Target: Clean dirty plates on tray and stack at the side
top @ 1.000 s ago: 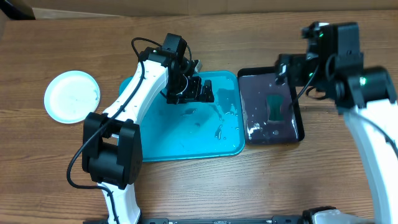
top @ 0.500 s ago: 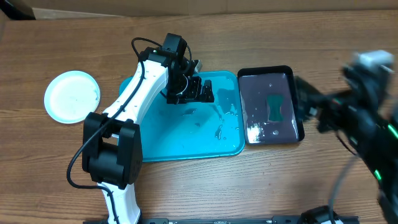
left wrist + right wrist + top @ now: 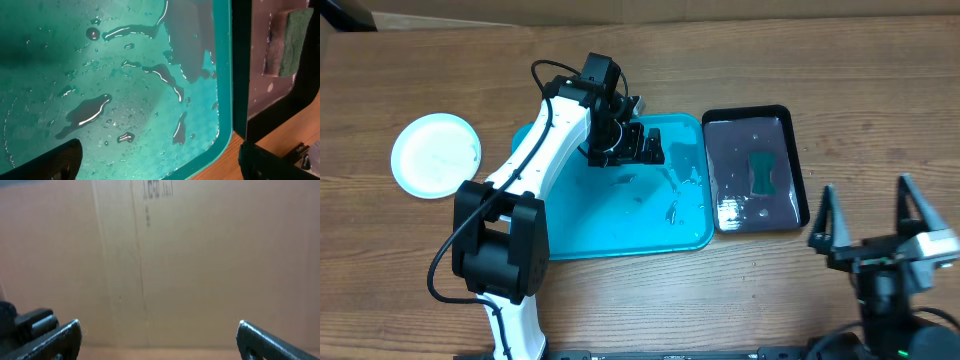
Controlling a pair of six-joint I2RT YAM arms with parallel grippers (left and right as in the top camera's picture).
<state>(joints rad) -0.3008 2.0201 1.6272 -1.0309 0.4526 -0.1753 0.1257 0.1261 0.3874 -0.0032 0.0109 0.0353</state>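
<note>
We see a wooden bench (image 3: 720,300) carrying a white plate (image 3: 436,155) at its left, the wet teal tray (image 3: 640,215) in the middle, and a black tray (image 3: 735,150) just beside that tray's right edge.

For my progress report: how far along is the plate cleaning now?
Done, apparently: the teal tray is wet and bare; the plates sit left of it, their number unclear. In hand: nothing; left gripper and right gripper are open and empty, the sponge lies in the black tray. Left: seemingly nothing.
</note>
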